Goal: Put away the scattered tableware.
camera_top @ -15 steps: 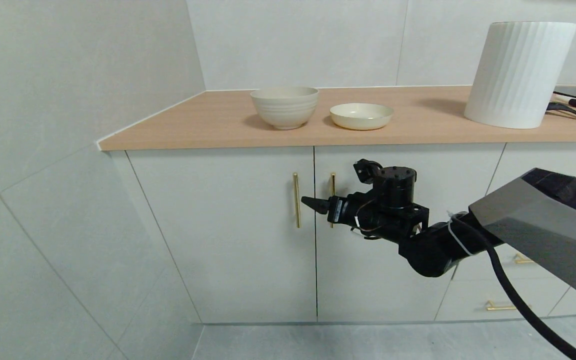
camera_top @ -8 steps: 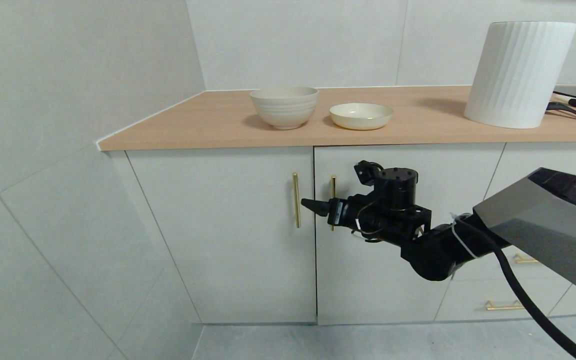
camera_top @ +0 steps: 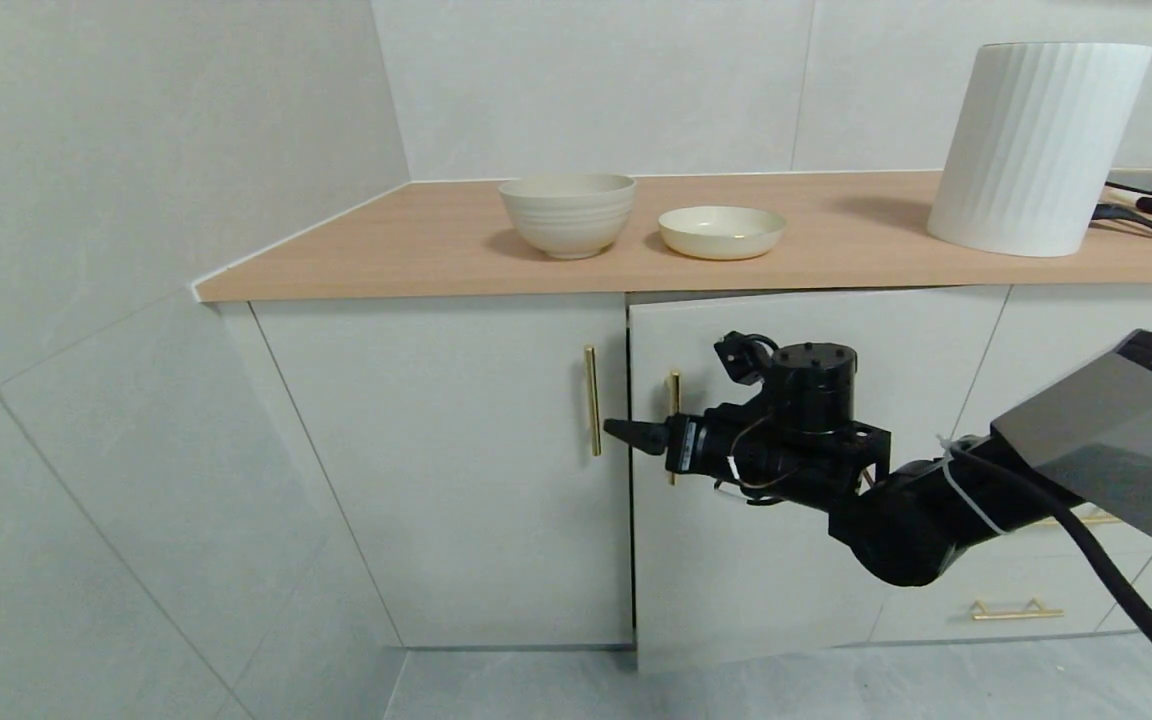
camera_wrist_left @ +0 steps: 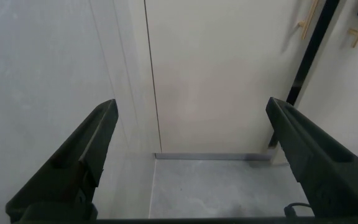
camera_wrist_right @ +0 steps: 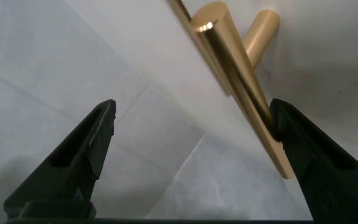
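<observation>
Looking down at a wood-grain countertop [camera_top: 416, 250] set against pale tiled walls [camera_top: 136, 200], we note the ribbed bowl [camera_top: 567, 213] and the shallow dish [camera_top: 722, 231] side by side, not touching. Below them the right door [camera_top: 786, 600] stands ajar. Our right gripper [camera_top: 628, 434] is spread wide around its brass handle [camera_top: 674, 400], unclamped. The left gripper [camera_wrist_left: 191, 106], above the grey floor [camera_wrist_left: 210, 186], is equally spread and empty.

right arm stretched forward and level, right gripper [camera_top: 626, 433] fingers apart, left gripper [camera_wrist_left: 191, 109] held level, fingers wide apart
</observation>
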